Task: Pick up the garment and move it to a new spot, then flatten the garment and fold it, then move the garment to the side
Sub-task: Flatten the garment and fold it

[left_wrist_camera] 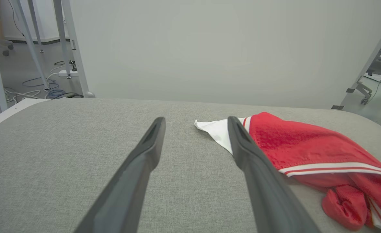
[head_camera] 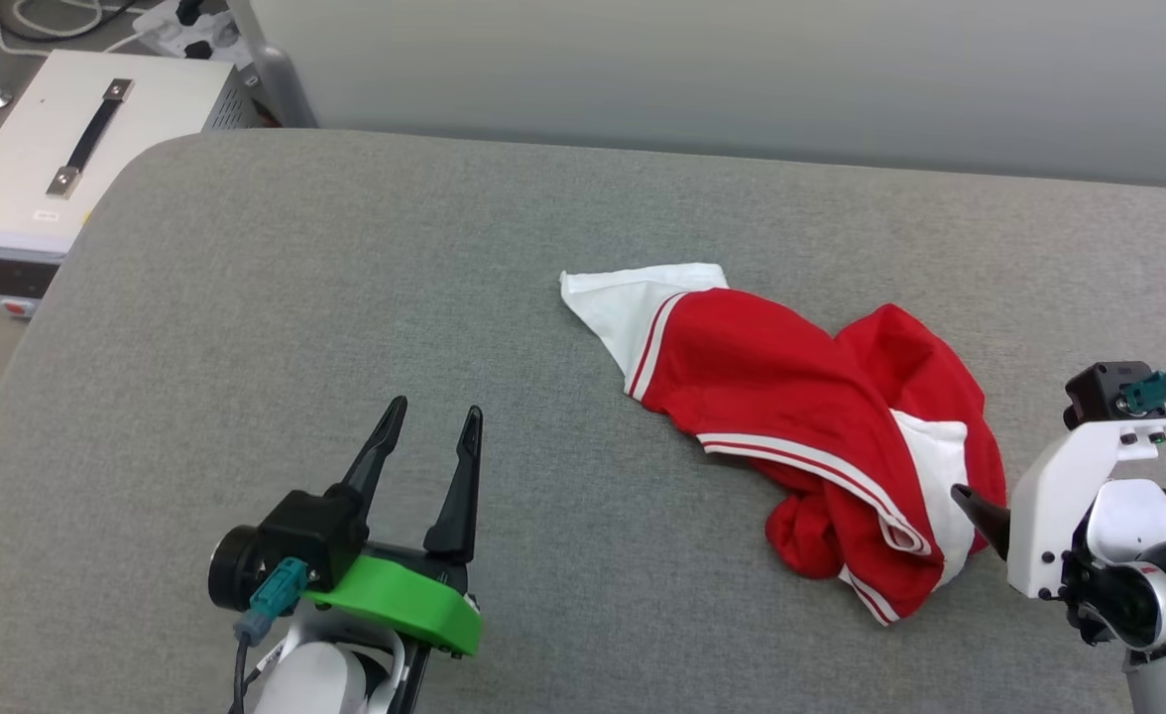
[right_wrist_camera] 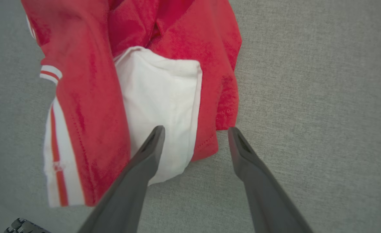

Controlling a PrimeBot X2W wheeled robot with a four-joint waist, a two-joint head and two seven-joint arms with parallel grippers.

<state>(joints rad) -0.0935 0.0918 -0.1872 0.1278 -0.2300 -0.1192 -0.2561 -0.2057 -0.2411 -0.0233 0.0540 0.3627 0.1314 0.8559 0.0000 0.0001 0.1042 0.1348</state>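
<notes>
1. The garment point(head_camera: 791, 397) lies crumpled on the right half of the grey padded surface point(head_camera: 345, 248) in the head view. It is a red heap with one white sleeve point(head_camera: 623, 297) pointing to the far left and striped trim across its middle. The left gripper point(head_camera: 436, 407) sits at the lower left, well apart from the garment, its fingers spread wide and holding nothing. The right gripper point(head_camera: 975, 506) comes in from the right edge, with one dark fingertip just beside the garment's near right side. A white box point(head_camera: 77, 149) with a black handle stands past the surface's far left corner.
2. In the left wrist view, the left gripper point(left_wrist_camera: 196, 119) points across the bare surface point(left_wrist_camera: 64, 145) with its jaws wide apart and empty. The garment point(left_wrist_camera: 307, 145) lies to the right of the fingers.
3. In the right wrist view, the right gripper point(right_wrist_camera: 196, 128) is spread wide and grips nothing. One finger lies over a white sleeve point(right_wrist_camera: 161, 97) of the garment point(right_wrist_camera: 90, 97), the other over the bare surface point(right_wrist_camera: 307, 97) just beside the red hem. I cannot tell whether either finger touches the cloth.
</notes>
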